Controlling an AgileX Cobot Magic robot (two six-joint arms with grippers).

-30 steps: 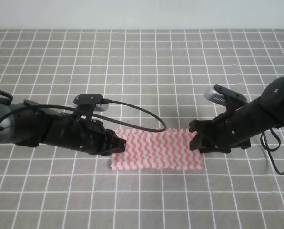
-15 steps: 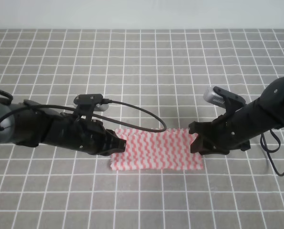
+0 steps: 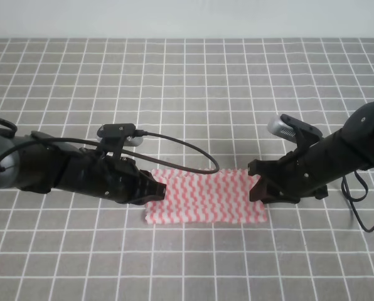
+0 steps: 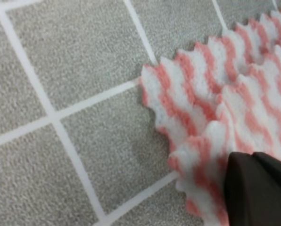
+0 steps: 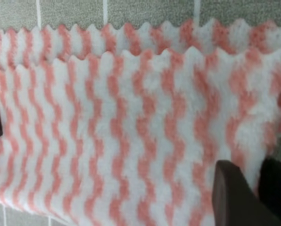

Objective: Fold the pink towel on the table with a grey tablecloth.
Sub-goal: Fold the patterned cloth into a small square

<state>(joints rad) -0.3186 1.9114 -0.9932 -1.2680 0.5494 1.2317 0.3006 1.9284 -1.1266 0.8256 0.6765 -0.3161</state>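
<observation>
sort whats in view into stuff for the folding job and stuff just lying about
For the job: pink towel, left gripper, right gripper, table with its grey gridded cloth.
Lying about: nothing loose; only the robot's own black cable trails over the towel.

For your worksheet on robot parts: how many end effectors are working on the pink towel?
2. The left end effector is at the left end of the pink towel; the right end effector is at its right end. Both sit low over the table with a grey tablecloth.
</observation>
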